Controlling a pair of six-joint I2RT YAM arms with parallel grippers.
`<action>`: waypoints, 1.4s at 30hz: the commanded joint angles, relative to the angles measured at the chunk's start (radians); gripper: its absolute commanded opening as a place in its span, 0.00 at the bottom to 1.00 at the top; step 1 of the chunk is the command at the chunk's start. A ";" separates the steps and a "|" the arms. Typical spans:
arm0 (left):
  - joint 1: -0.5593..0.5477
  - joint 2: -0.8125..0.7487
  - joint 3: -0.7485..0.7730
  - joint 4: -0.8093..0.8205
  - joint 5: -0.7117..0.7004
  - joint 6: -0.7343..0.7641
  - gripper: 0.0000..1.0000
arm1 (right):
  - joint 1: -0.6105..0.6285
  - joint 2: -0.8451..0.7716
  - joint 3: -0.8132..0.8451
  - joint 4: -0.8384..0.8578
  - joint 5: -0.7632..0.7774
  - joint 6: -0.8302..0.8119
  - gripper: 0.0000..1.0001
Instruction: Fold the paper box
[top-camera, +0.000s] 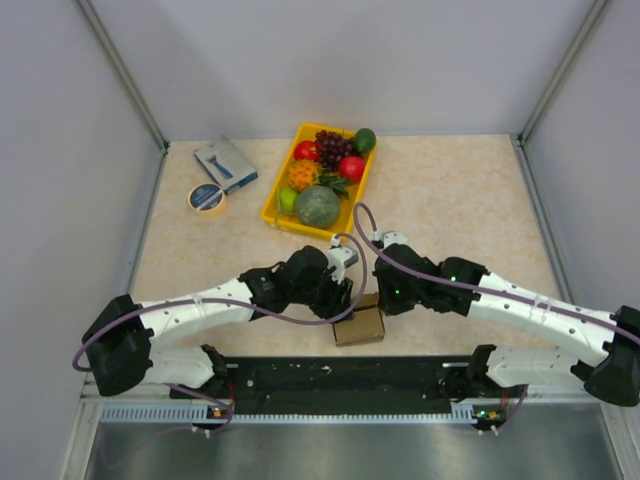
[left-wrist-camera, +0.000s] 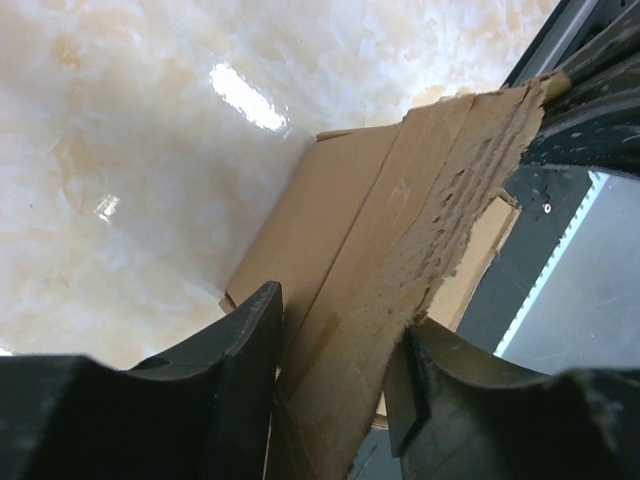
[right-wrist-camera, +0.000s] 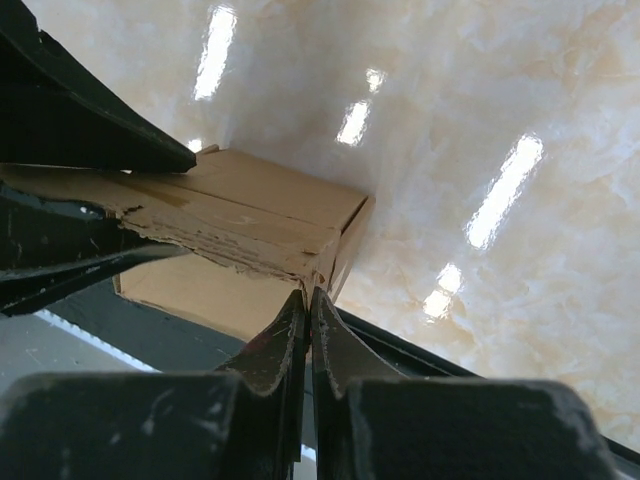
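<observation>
The paper box (top-camera: 360, 327) is a small brown cardboard piece, partly folded, lying at the table's front edge between both arms. My left gripper (top-camera: 343, 303) is at its left side. In the left wrist view a cardboard panel (left-wrist-camera: 370, 230) with a torn edge fills the gap between the fingers of the left gripper (left-wrist-camera: 342, 310) and touches both. My right gripper (top-camera: 378, 298) is at the box's right side. In the right wrist view the right gripper (right-wrist-camera: 308, 292) is pressed shut on a thin corner edge of the box (right-wrist-camera: 260, 200). The box rests on the table.
A yellow tray (top-camera: 275, 215) of fruit stands at the back centre. A blue-grey packet (top-camera: 226, 163) and a tape roll (top-camera: 207, 198) lie at the back left. A black rail (top-camera: 340, 375) runs along the table's front edge, right in front of the box.
</observation>
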 joint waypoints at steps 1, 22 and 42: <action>-0.015 -0.024 -0.043 0.094 -0.056 0.014 0.43 | 0.004 0.001 0.054 0.063 -0.055 0.037 0.00; -0.025 -0.052 -0.040 0.119 -0.109 0.008 0.33 | 0.025 -0.062 -0.051 0.096 0.009 0.109 0.00; -0.032 -0.031 -0.028 0.114 -0.119 0.030 0.33 | 0.083 -0.103 -0.164 0.127 0.075 -0.015 0.00</action>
